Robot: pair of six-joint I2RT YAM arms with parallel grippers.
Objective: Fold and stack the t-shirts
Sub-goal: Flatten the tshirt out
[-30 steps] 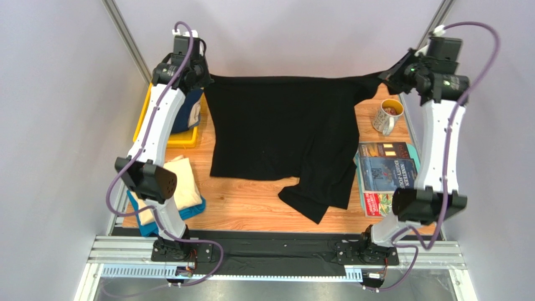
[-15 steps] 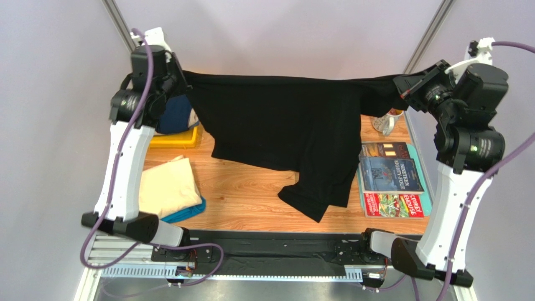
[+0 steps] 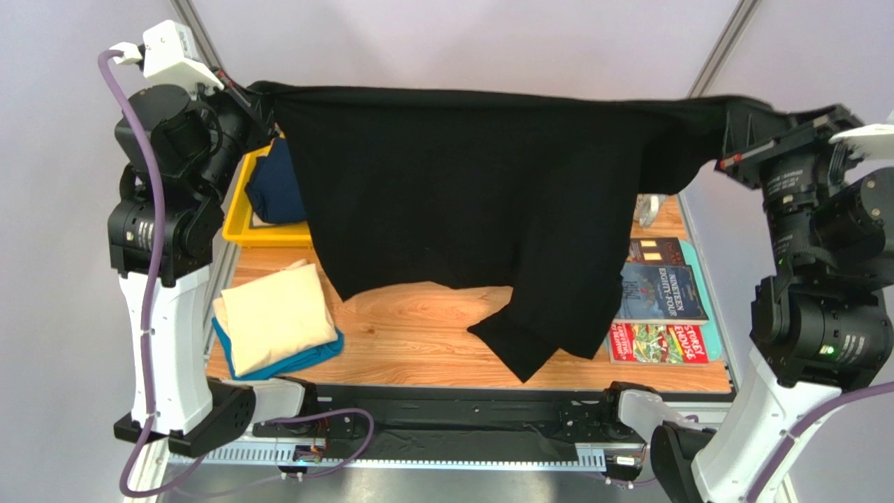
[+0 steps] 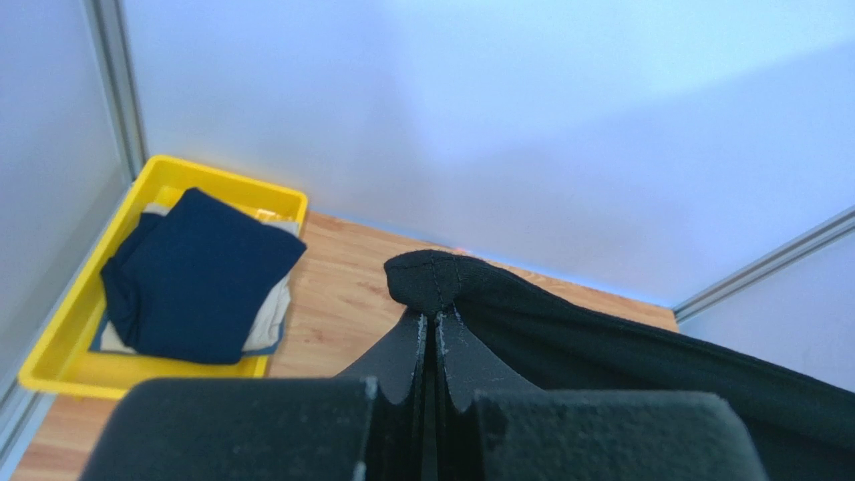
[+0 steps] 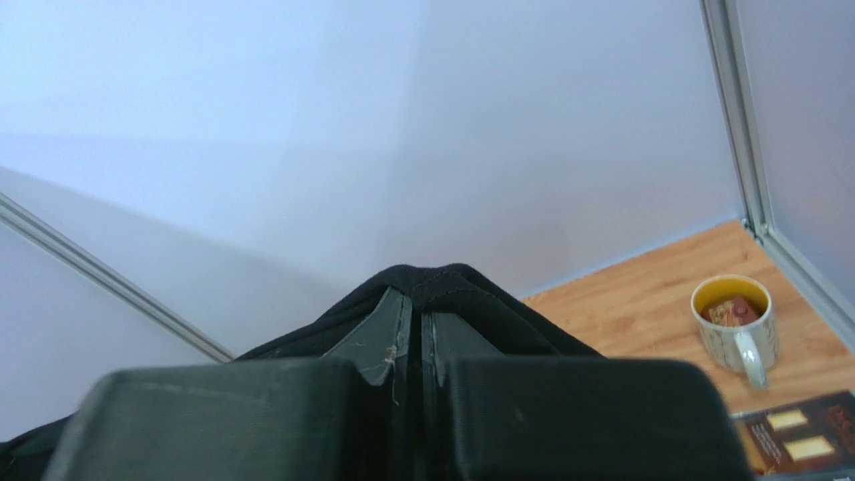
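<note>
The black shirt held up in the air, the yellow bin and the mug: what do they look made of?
Black t-shirt: soft matte cloth, probably a cotton knit; it drapes and sags in loose folds.
Yellow bin: likely moulded plastic; smooth, evenly coloured, with a slight sheen and a rounded rim.
Mug: probably glazed ceramic; glossy, patterned outside, with thick walls and a thick handle.

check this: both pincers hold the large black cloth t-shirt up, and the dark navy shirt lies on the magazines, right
No: the dark navy cloth shirt lies in the yellow plastic bin, as the left wrist view shows. The rest is right.
</note>
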